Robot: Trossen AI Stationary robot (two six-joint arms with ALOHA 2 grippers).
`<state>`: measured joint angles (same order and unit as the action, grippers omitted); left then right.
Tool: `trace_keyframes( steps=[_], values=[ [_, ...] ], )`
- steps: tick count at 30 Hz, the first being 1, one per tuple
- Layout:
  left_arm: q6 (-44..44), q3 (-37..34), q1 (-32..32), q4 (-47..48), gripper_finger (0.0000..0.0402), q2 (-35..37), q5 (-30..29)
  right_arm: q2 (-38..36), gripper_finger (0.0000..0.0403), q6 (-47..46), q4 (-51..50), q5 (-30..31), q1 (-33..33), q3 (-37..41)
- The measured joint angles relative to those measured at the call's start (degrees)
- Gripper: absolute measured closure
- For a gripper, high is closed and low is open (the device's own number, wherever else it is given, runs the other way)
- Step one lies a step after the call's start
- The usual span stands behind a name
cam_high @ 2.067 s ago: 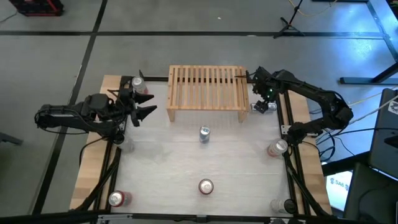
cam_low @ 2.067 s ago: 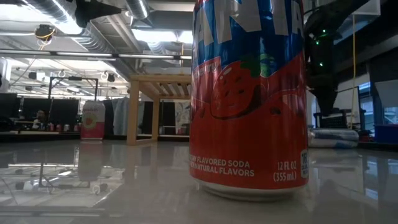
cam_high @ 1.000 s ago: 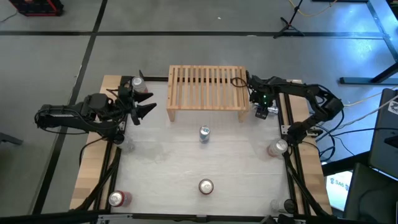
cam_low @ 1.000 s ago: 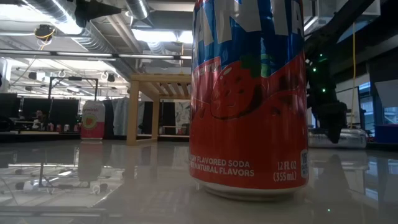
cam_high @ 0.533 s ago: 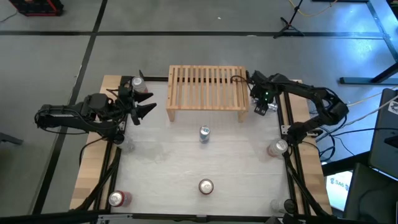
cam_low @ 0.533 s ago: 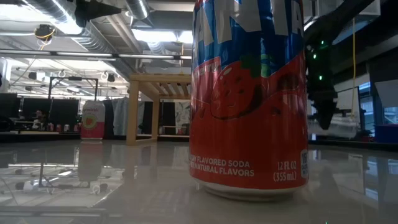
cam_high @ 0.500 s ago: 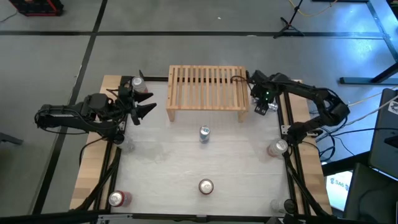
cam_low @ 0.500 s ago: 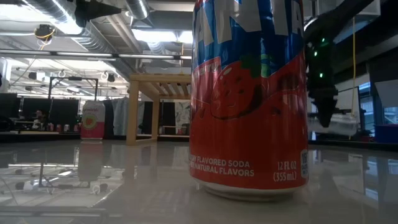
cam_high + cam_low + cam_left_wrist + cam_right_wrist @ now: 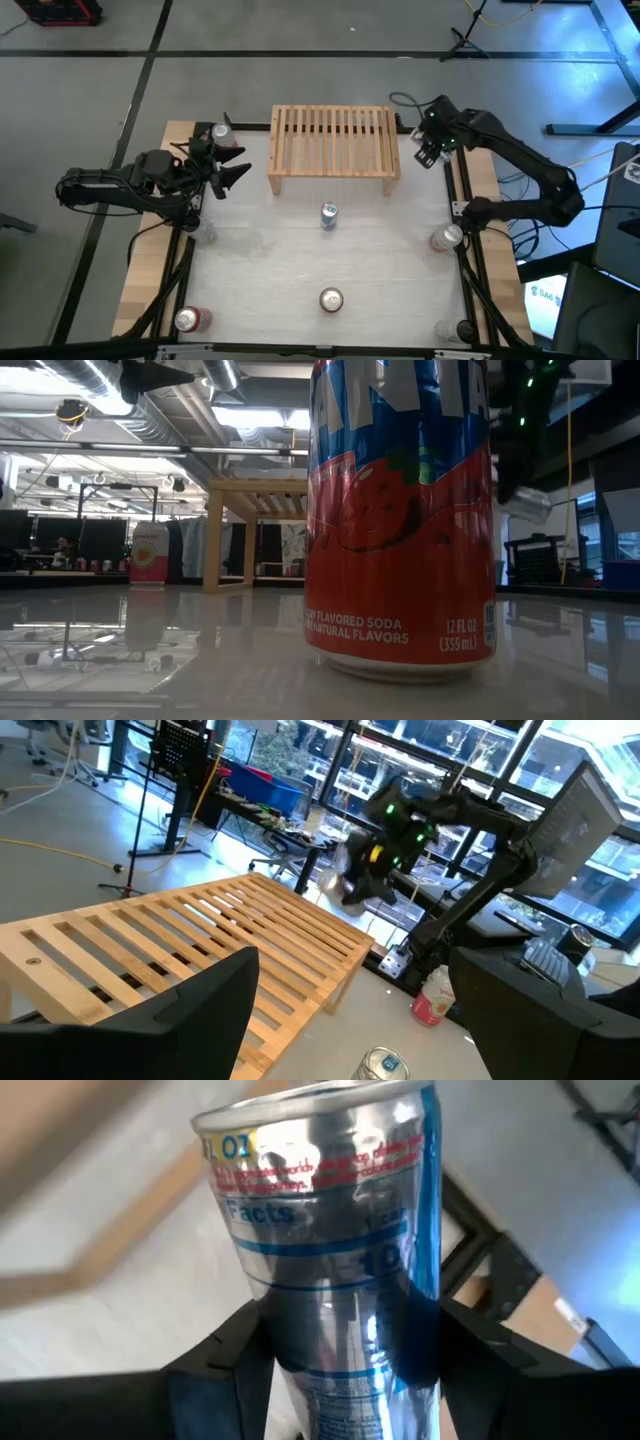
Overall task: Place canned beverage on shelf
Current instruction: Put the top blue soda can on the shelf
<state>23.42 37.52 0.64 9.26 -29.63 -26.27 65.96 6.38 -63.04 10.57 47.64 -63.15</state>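
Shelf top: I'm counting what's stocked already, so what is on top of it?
The shelf shows only bare slats from above. The right gripper holds a silver can beside its right end, off the table.

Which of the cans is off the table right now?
The silver-and-blue can clamped in the right hand, lifted beside the shelf's right end. All the other cans stand on the table.

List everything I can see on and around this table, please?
shelf: one, light wood, slatted, table's far middle.
silver can: one, silver with blue, gripped in the right tool, lifted beside the shelf's right end.
standing cans: seven, mostly red or pink, one bluish before the shelf, the rest along the table's sides and front.
table: one, pale top.
left tool: open, waiting left of the shelf.
right tool: shut on the silver can.
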Motion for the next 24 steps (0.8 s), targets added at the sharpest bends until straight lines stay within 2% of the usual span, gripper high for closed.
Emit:
trace_keyframes(
  steps=[5, 12, 15, 24],
  values=[
    [0.40, 0.00, 0.00, 0.00, 0.0079, 0.00, 1.67, -2.98, 0.0199, -1.98, -0.46, -1.38, 0.00, -6.17],
    [1.75, -0.04, 0.01, -3.72, 0.0079, -4.36, 5.27, -5.02, 0.0199, -4.55, 2.74, -12.13, -0.30, -14.30],
    [1.66, 0.03, 0.02, -6.48, 0.0079, -6.75, 7.02, -5.17, 0.0199, -6.09, 6.16, -14.76, -2.97, -16.06],
    [-0.97, 6.79, 0.00, -4.94, 0.0079, -12.20, 7.99, -3.39, 0.0198, -10.79, 20.79, -19.26, -14.80, -16.42]
  ],
)
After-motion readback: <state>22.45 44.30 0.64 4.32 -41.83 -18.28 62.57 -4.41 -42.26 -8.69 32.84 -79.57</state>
